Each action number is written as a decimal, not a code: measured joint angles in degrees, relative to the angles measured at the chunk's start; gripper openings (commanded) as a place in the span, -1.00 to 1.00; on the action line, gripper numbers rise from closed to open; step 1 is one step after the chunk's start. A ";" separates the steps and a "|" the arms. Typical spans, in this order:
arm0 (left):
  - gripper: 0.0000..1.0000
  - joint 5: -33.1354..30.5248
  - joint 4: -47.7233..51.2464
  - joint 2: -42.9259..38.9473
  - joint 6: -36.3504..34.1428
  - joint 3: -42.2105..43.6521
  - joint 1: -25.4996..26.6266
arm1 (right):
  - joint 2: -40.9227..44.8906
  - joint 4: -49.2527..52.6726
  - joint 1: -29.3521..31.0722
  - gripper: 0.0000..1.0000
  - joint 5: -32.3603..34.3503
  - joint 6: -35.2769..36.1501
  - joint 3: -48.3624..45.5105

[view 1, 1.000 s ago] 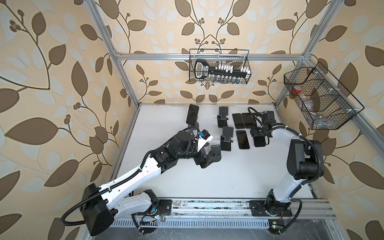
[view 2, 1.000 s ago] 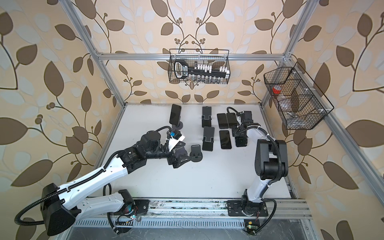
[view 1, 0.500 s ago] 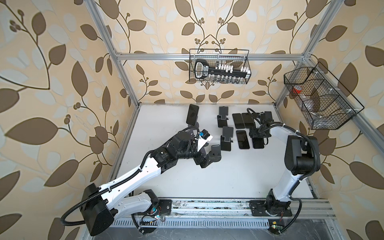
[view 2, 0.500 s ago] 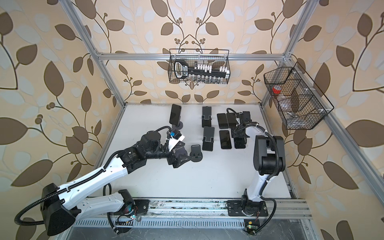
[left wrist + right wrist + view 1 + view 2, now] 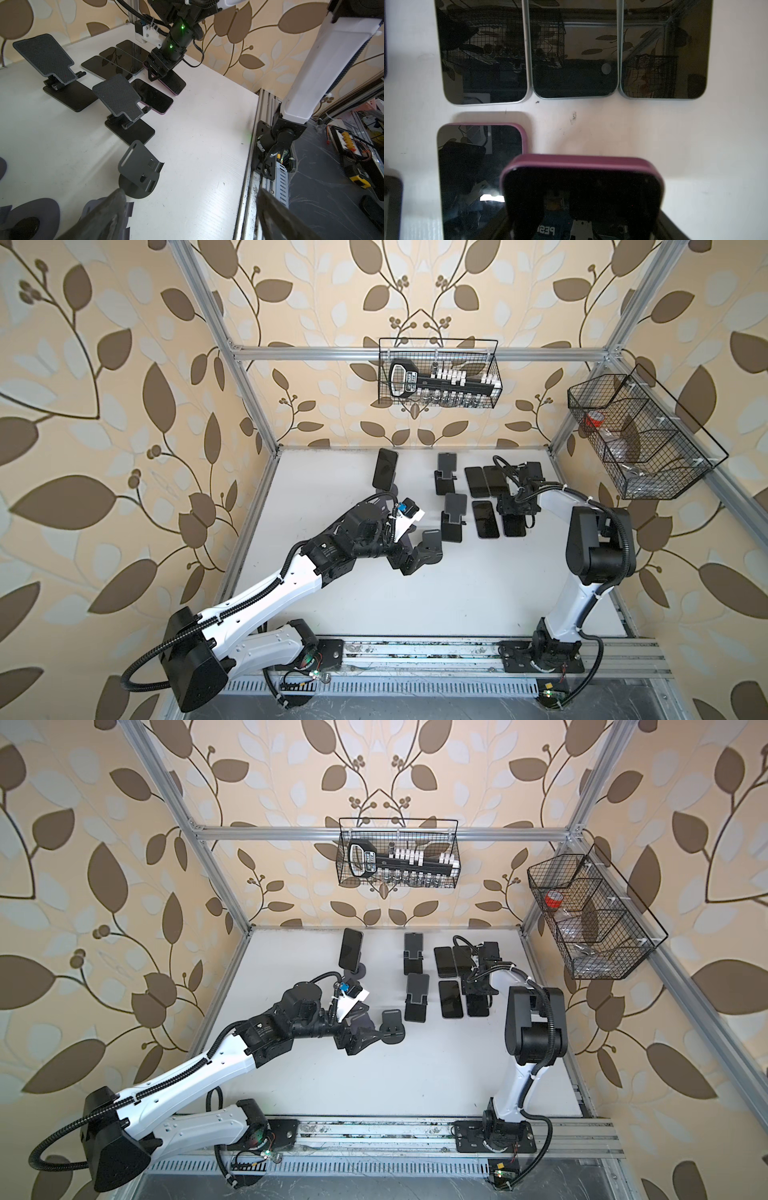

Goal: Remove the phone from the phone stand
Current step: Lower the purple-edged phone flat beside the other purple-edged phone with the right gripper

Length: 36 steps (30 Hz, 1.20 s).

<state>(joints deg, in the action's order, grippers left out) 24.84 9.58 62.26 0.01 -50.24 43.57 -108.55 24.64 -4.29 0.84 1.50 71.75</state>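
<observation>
purple phone (image 5: 581, 182) half hides the right claw (image 5: 156, 74) gripping it; left claw (image 5: 189, 190) gapes, mostly cropped.

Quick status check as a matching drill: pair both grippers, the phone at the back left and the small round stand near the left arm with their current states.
Things:
1. left gripper
2. right gripper
3. back-left phone
4. round stand

States:
A. propped upright, not yet removed
B. empty, no phone on it
C. jaws open, holding nothing
D. jaws shut on the purple-cased phone

Pairs: 1-C, 2-D, 3-A, 4-B
</observation>
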 measured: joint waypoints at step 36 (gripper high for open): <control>0.95 -1.27 2.71 -1.62 0.09 0.00 0.37 | -4.04 1.07 0.00 0.55 0.28 -0.44 2.12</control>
<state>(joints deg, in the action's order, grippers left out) 23.57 12.29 60.64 0.10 -50.24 43.94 -112.60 25.71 -4.29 1.13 1.06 73.87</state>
